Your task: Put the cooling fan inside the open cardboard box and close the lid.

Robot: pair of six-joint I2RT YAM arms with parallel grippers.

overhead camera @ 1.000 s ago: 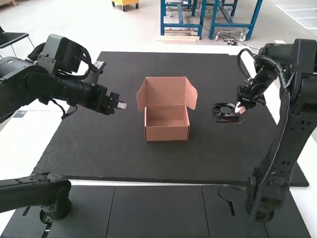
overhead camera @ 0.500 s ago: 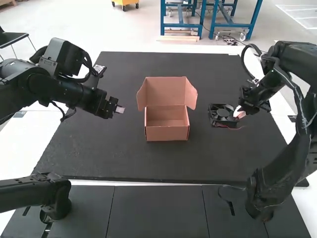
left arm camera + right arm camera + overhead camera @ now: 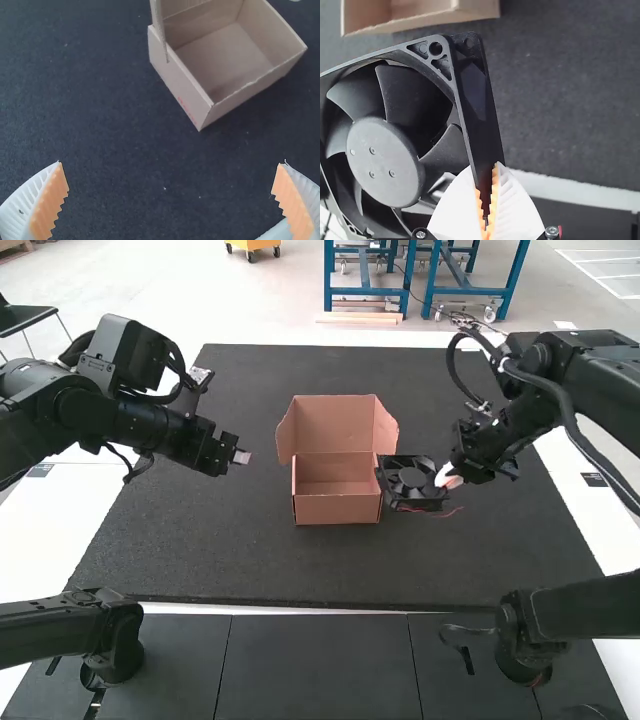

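Working over a black mat (image 3: 180, 540) covering the tabletop. Gripping the cooling fan (image 3: 410, 483) in the right gripper (image 3: 445, 478), ribbed white fingers pinched hard onto one side of the black frame, with nothing else between them. Carrying the fan roughly flat, somewhat tilted, blades facing the high camera, just beside the right wall of the cardboard box (image 3: 335, 502) and seemingly clear of the mat; contact with that wall impossible to tell. Hovering the left gripper (image 3: 240, 454) well apart on the box's left, orange pads (image 3: 49, 197) spread wide, holding nothing. Judging the step in hand as carrying the fan over and into the box. Doing it well probably meaning raising the fan above the rim before crossing, levelling it, centring it over the cavity, and lowering close to the floor before letting go. Minding the thin red lead (image 3: 455, 510) dangling below, to avoid snagging it on the wall. Avoiding any nudge to the light box, likely sliding easily. Leaving the lid (image 3: 335, 425), standing open at the back, alone until after seating the fan. Counting: one fan, one box, one lid with two side tabs, two grippers, one mat.
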